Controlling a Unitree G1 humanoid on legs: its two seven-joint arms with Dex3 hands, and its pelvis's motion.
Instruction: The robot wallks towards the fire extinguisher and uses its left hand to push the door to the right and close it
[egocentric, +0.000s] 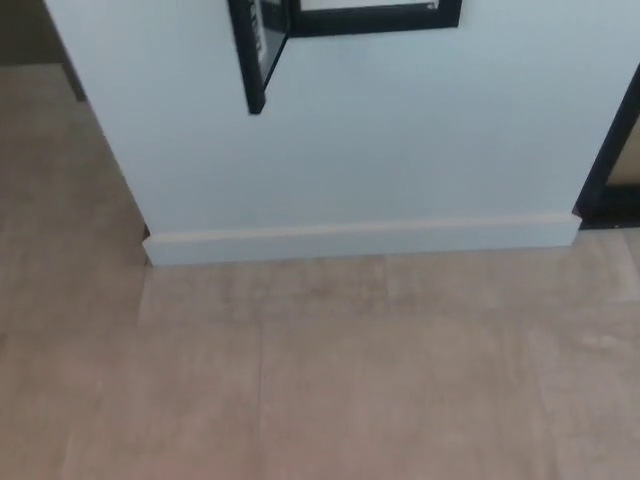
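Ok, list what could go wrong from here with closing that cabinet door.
1. The black-framed door hangs ajar at the picture's top edge, mostly cropped, so aiming a push at it may be unreliable.
2. Neither robot hand is in view, so contact cannot be checked.
3. The baseboard juts from the white wall near the floor; walking closer may catch the feet.
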